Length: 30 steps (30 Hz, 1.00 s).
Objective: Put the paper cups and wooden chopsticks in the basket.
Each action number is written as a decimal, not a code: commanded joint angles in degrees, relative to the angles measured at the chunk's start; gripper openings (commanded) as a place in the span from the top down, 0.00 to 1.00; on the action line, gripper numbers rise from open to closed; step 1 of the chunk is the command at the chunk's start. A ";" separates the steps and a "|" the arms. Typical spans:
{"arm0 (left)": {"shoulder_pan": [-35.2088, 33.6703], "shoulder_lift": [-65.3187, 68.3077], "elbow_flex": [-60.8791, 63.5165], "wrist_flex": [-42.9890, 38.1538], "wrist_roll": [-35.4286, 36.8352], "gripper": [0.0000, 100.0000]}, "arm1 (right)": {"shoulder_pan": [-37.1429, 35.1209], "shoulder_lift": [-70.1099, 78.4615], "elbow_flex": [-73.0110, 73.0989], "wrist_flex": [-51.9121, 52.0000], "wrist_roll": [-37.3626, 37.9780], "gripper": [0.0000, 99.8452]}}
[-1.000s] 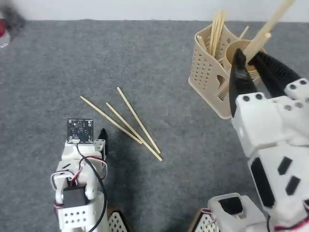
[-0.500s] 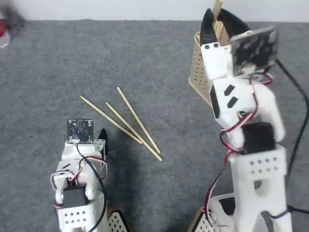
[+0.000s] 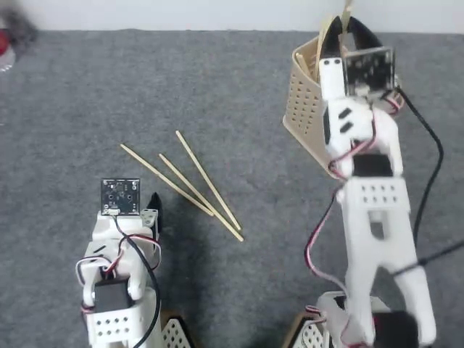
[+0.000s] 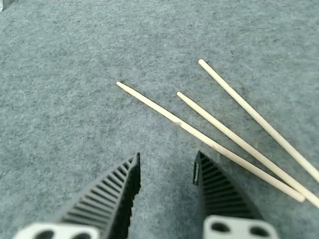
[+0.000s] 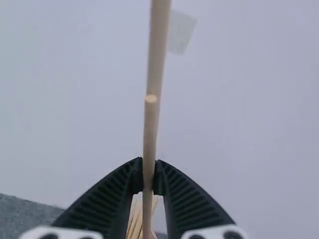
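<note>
The right tool (image 3: 345,23) is up at the far right of the counter (image 3: 217,87), directly over the basket (image 3: 303,94). Its jaws are pressed together on 2 wooden chopsticks (image 5: 155,59). In the right wrist view the right tool (image 5: 148,167) grips the sticks low on their length, so most of each rises straight up past the fingertips. Below the jaws, the tops of other sticks (image 5: 133,221) show, standing in the basket. From the high view, the pinched chopsticks poke up above the basket's far rim.

The left tool (image 4: 167,158) sits low over the counter at the near left, its jaws spread and holding nothing. 3 loose chopsticks (image 4: 224,130) lie flat on the grey surface just beyond its fingertips. They run roughly side by side on a slant and are close to meeting at 1 end. In the high view, the 3 loose chopsticks (image 3: 190,185) lie just ahead of the left tool (image 3: 154,205) and well apart from the basket.
</note>
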<state>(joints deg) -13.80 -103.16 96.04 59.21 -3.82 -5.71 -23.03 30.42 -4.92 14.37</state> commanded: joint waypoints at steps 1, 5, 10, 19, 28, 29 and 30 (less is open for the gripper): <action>0.44 -1.05 -0.57 -1.05 0.09 0.83 | 0.66 3.82 -6.51 -1.45 0.53 0.99; 0.44 -1.05 -0.57 -1.05 0.09 0.83 | 0.57 7.08 -9.32 -1.45 0.53 0.99; 0.44 -1.05 -0.57 -1.05 0.09 0.83 | 0.57 12.97 -13.71 0.31 0.53 0.99; 0.44 -1.05 -0.57 -1.05 0.09 0.83 | 4.18 18.42 -24.79 13.32 -7.21 0.99; 0.44 -1.05 -0.57 -1.05 0.09 0.83 | 3.21 14.11 -28.04 21.41 -9.76 0.99; 0.44 -1.05 -0.57 -1.05 0.09 0.83 | 2.95 14.11 -27.96 21.41 -9.67 0.99; 0.44 -1.05 -0.57 -1.05 0.09 0.83 | 2.68 14.20 -27.96 21.49 -9.58 0.99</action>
<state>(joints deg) -13.80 -103.16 96.04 59.21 -3.82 -1.93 -5.19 6.07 16.26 5.32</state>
